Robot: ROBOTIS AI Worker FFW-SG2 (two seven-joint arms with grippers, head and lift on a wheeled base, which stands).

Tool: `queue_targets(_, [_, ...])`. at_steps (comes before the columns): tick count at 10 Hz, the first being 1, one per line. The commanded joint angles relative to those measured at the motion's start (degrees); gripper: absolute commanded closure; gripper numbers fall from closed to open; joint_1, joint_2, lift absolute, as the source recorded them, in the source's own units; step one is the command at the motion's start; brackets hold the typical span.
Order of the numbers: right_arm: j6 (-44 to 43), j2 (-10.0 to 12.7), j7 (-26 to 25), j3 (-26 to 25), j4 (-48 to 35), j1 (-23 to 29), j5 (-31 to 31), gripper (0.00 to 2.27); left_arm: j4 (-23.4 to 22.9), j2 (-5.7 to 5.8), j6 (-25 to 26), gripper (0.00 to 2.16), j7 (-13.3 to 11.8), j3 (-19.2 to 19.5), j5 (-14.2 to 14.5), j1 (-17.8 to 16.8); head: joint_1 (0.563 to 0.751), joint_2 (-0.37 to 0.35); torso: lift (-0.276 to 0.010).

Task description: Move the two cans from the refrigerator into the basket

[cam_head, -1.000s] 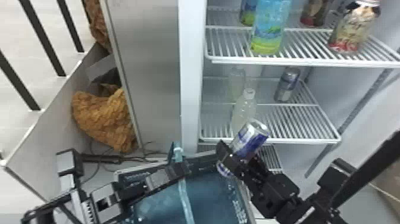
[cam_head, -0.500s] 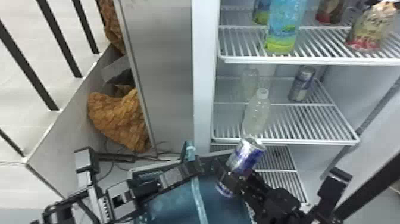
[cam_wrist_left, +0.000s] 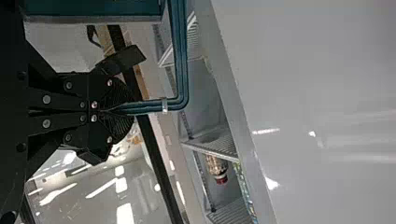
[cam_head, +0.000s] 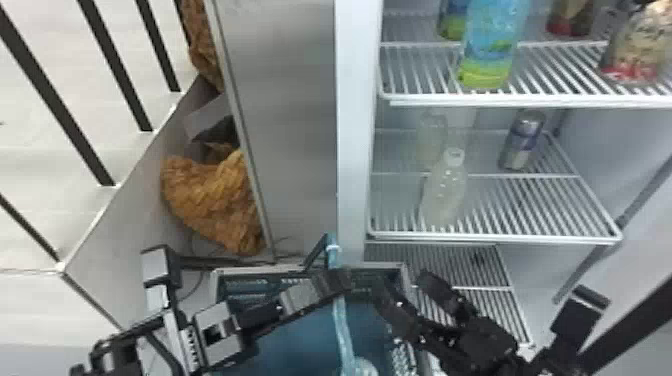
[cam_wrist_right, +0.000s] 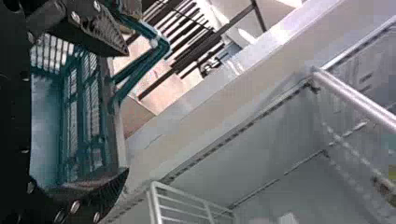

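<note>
Silver can (cam_head: 522,140) on the shelf (cam_head: 500,239), well beyond the right hand (cam_head: 402,283)

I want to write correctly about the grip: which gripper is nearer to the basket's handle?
Left. The left gripper is closed on the handle. The right gripper is off to the handle's right, its fingers open and not touching it.
</note>
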Motion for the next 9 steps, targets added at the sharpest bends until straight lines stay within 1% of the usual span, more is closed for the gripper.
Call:
queue_targets(1, [-4.5,0.8,0.0,-2.1,0.4,0.1,0.5,0.10,0.0,0.00,0.0,1.21,0.0,0.0,0.0,0.1,0.695,0.018,-0.219])
queue_targets(3, [-8.3,2.6,-0.1,-7.1,-0.5,1.1,2.1,0.10,0.0,0.00,0.0,1.21,0.0,0.1,0.0,0.0,0.695,-0.028,-0.219])
queue_targets(6, [-10.1,4.6,-0.6,-14.1,-2.4,3.5,5.1,0.10,0.0,0.00,0.0,1.21,0.0,0.1,0.0,0.1,0.695,-0.143,-0.219])
queue_targets(7, [-11.4,5.1,-1.0,-16.1,-2.6,3.5,6.0,0.10,0.0,0.00,0.0,1.21,0.0,0.1,0.0,0.1,0.695,-0.177,-0.219])
queue_targets(8, [-12.1,5.3,-1.4,-17.7,-2.6,3.4,6.8,0.10,0.0,0.00,0.0,1.21,0.0,0.1,0.0,0.0,0.695,-0.194,-0.219])
queue_targets(9, [-12.7,5.3,-1.8,-19.2,-2.3,2.9,7.7,0.10,0.0,0.00,0.0,1.21,0.0,0.1,0.0,0.0,0.695,-0.226,-0.219])
